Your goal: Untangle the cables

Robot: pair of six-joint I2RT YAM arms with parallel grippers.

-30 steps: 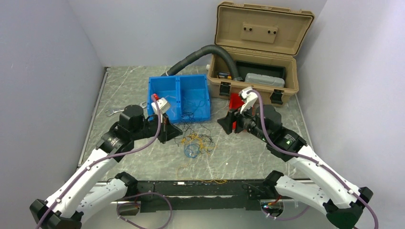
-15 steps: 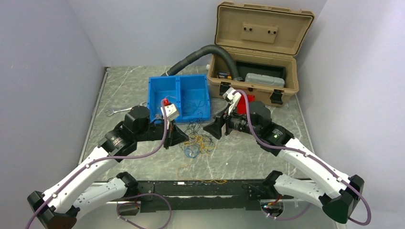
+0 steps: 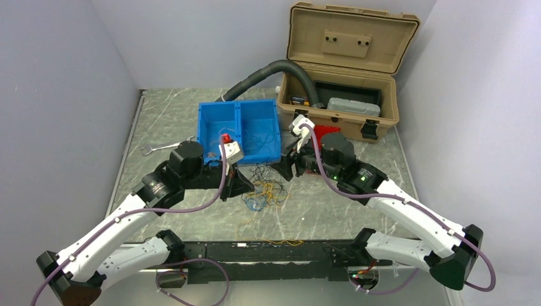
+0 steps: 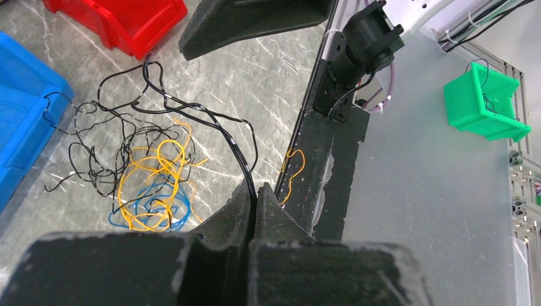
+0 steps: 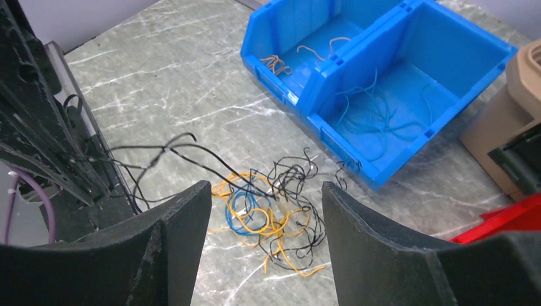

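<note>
The cables [image 3: 261, 188] lie as a loose tangle of thin black, yellow and blue wires on the marble table between both grippers. My left gripper [image 3: 241, 185] is at the tangle's left edge. In the left wrist view it [image 4: 256, 190] is shut on a black wire [image 4: 247, 175], which runs from the fingertips back into the tangle [image 4: 153, 185]. My right gripper [image 3: 285, 169] is at the tangle's upper right. In the right wrist view it [image 5: 265, 188] is open and empty, with the tangle [image 5: 271, 213] lying on the table between its jaws.
A blue two-part bin [image 3: 239, 131] behind the tangle holds yellow wires [image 5: 277, 62] and blue wires [image 5: 376, 111]. A red bin [image 3: 326, 131], an open tan toolbox [image 3: 344, 70], a grey hose [image 3: 268, 71] and a wrench [image 3: 156, 148] stand around. A yellow wire [image 3: 281, 242] lies on the front rail.
My left gripper has moved only slightly at the tangle's left edge. My right gripper has moved left from the red bin to the tangle's upper right.
</note>
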